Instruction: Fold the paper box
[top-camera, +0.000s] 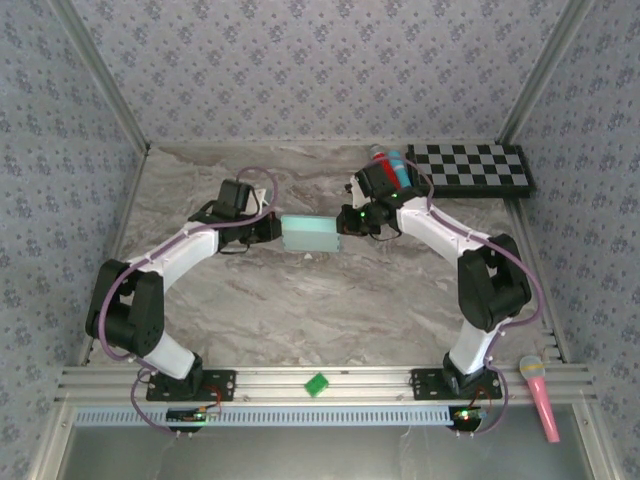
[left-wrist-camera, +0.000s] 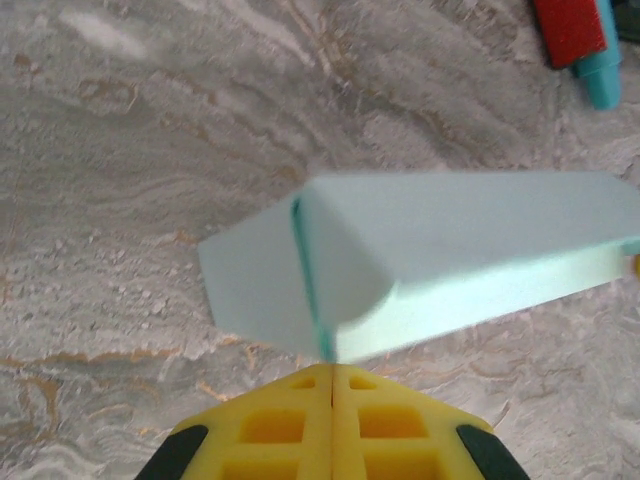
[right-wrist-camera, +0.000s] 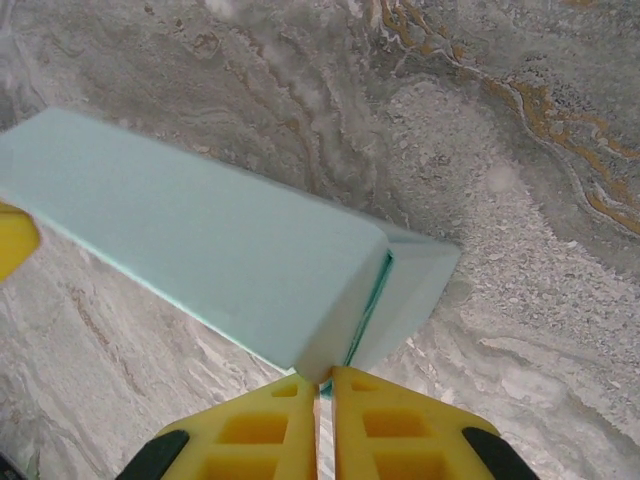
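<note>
Paper box (top-camera: 310, 233) pinched both ends, left gripper (left-wrist-camera: 331, 370) and right gripper (right-wrist-camera: 325, 376) clamped on its edges, probably steadying it for tucking

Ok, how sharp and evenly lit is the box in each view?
Left wrist: the paper box looks soft, with smeared edges and a paler lower face. Right wrist: the box edges and the table veining are crisp. Top external: flat, even light, no glare.

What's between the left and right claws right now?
The paper box: in the top view it spans the stretch from the left claw to the right claw, one end at each.
</note>
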